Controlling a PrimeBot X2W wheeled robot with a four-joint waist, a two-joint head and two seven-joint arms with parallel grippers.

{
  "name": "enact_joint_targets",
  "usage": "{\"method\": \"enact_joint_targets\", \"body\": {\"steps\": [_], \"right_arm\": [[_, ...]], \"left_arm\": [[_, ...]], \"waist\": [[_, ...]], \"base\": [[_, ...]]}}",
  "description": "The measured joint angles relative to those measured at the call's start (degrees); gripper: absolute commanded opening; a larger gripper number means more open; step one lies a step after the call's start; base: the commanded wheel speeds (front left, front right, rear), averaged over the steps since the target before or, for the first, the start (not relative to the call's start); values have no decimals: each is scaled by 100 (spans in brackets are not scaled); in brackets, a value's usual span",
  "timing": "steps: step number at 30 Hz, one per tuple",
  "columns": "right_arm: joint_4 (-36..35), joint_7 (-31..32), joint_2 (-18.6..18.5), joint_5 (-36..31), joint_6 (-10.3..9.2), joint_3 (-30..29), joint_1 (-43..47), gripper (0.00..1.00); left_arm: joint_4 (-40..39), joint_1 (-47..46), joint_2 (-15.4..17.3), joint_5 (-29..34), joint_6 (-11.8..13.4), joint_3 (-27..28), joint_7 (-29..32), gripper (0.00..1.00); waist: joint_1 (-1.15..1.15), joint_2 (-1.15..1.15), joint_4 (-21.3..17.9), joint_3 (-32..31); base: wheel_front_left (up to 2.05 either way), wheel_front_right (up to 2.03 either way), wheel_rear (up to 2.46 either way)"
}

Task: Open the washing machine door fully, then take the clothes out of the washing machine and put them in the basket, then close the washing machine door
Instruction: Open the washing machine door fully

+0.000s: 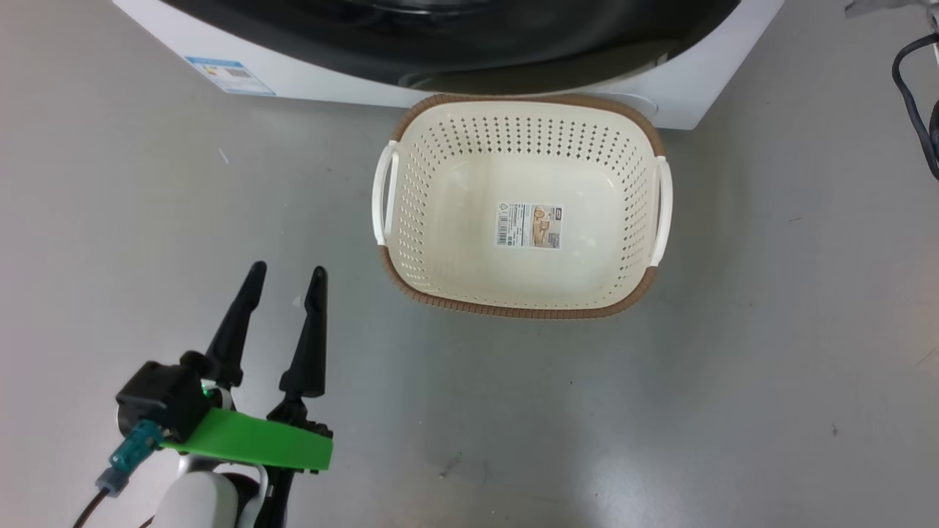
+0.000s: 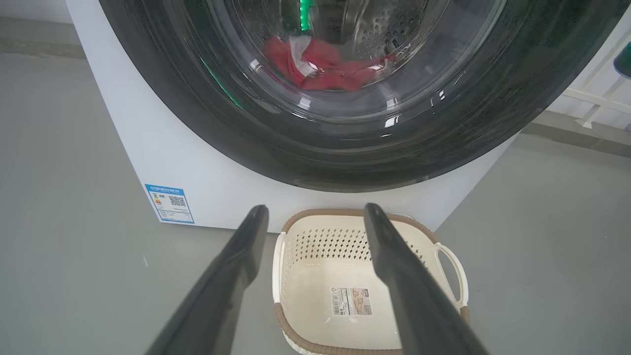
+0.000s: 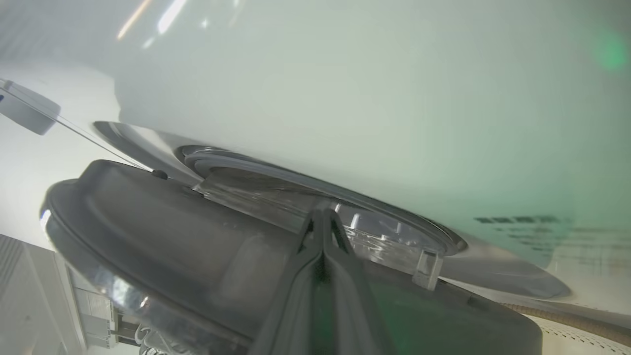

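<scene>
The washing machine stands at the top of the head view, its black-rimmed door cut off by the frame. Through the door glass in the left wrist view, the red clothes lie in the drum. The cream basket sits empty on the floor right in front of the machine. My left gripper hovers open to the basket's left, holding nothing. My right gripper is shut, its tips at the inner face of the door, which stands ajar from the white machine front.
Grey floor surrounds the basket on the left, right and near sides. A black cable hangs at the far right. A blue label marks the machine's lower left corner. A white frame stands right of the machine.
</scene>
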Motion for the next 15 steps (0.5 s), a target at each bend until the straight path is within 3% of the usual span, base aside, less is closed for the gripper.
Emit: {"method": "enact_joint_targets", "body": {"steps": [15], "right_arm": [[53, 728, 80, 447, -25, 74, 487, 0]], "left_arm": [[18, 86, -35, 3, -1, -21, -16, 100]], "waist": [[0, 0, -45, -406]], "base": [[0, 0, 0]]}}
